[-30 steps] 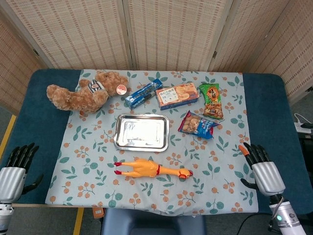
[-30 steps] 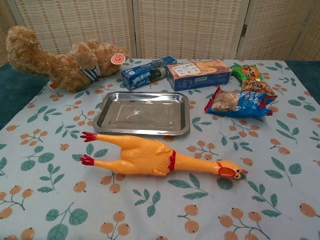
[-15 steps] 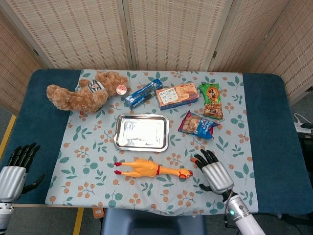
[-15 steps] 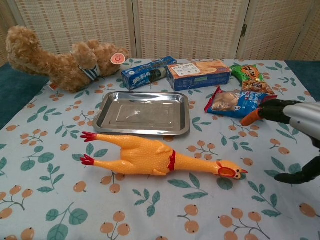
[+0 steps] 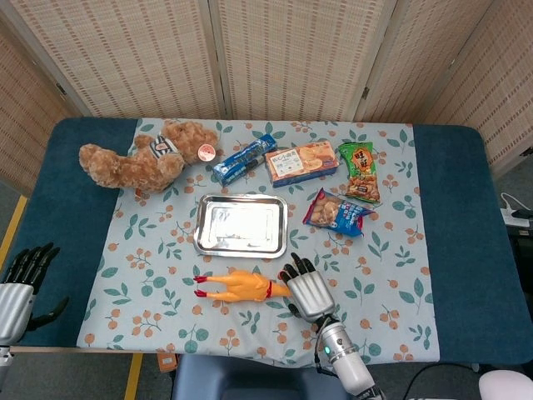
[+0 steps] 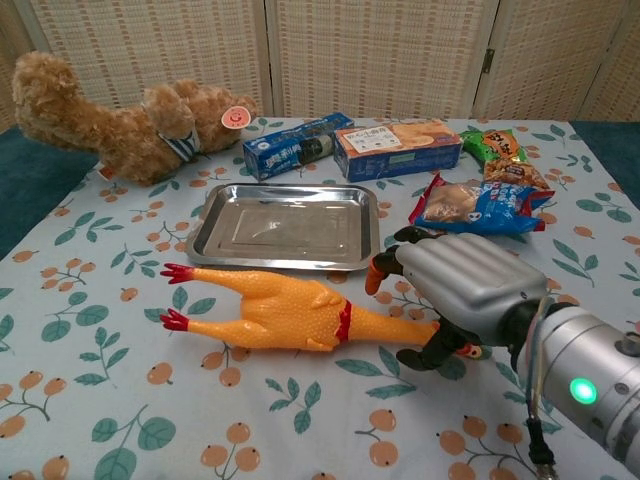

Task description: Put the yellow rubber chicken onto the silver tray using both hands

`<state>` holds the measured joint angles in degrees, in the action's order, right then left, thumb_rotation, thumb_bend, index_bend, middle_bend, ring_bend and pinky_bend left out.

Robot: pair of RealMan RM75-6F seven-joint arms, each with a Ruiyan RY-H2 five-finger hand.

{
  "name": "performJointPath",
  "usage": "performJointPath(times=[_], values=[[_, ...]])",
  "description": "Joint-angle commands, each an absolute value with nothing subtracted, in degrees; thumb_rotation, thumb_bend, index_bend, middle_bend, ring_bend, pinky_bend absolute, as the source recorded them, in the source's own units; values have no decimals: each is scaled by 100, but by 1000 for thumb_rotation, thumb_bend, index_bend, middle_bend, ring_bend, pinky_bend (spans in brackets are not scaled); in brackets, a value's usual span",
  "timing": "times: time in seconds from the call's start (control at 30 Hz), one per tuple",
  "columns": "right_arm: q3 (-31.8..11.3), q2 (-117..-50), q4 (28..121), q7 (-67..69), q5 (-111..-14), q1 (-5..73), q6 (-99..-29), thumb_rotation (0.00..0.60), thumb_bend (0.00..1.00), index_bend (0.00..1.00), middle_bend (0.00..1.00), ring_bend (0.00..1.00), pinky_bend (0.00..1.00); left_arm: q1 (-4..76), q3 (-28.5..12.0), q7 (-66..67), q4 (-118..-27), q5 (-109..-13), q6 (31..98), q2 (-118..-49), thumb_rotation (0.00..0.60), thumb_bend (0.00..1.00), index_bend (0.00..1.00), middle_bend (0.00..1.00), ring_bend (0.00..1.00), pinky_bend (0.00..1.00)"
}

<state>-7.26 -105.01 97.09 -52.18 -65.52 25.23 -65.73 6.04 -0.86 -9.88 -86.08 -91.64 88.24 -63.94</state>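
Right hand [image 6: 462,290] has slid over the chicken's [image 6: 290,312] head, fingers spread, holding nothing. Its long body stretches sideways toward the far-off, open left hand [image 5: 18,282], near the tray [image 6: 286,228].

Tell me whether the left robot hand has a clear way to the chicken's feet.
Probably yes. The left robot hand sits off the table's left edge, holding nothing, and only bare cloth lies between it and the chicken's red feet. The tray and teddy lie farther back.
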Motion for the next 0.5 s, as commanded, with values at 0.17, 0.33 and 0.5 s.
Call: performJointPath(times=[0.17,0.33,0.5], values=[[-804,-10700,9423,-5312,-6148,2702,-6578,600,203,342,234,117,184,628,-80,-1015,-8591,-9112,8729,-6378,600,309,0,0,0,0],[-801,-10855,9186,-5323,-5932,2820,-6546,600,208,409,274,171,243,658,-77,-1039,-8574,-9117,8681,-6381,600,313,0,0,0,0],[-786,-10962,9024,-5327,-5859,2897,-6610,600,223,558,377,360,460,681,-82,-1079,-8548,-9112,8651,-6379,600,318,0,0,0,0]])
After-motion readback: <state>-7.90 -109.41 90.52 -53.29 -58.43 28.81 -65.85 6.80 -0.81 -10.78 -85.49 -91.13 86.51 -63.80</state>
